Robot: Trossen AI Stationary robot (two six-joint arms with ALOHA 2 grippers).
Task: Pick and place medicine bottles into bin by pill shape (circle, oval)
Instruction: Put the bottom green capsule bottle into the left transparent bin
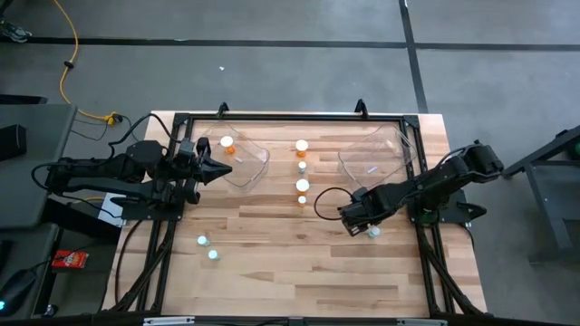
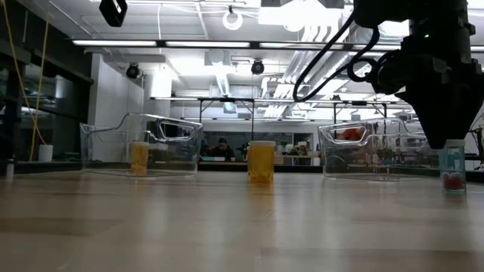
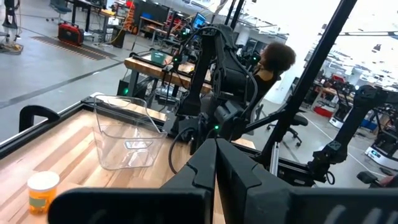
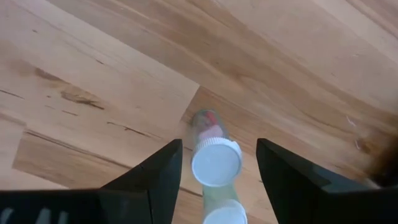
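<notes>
A pale teal bottle point(image 2: 452, 170) with a white cap point(image 4: 216, 163) and red pills inside stands on the table. My right gripper point(image 1: 364, 225) is open just above it, one finger on either side of the cap and not touching. A second white cap point(image 4: 225, 214) shows closer to the wrist. My left gripper point(image 1: 225, 168) is shut and empty, level at the near edge of the left clear bin point(image 1: 249, 163). One orange bottle point(image 1: 227, 143) stands at that bin's far left corner.
The right clear bin point(image 1: 376, 154) stands far of my right gripper. Orange bottles point(image 1: 302, 145) point(image 1: 303, 186) and smaller ones between them stand in a line at the table's middle. Two teal bottles point(image 1: 203, 241) point(image 1: 214, 254) stand near left. A person sits beyond the table point(image 3: 273, 59).
</notes>
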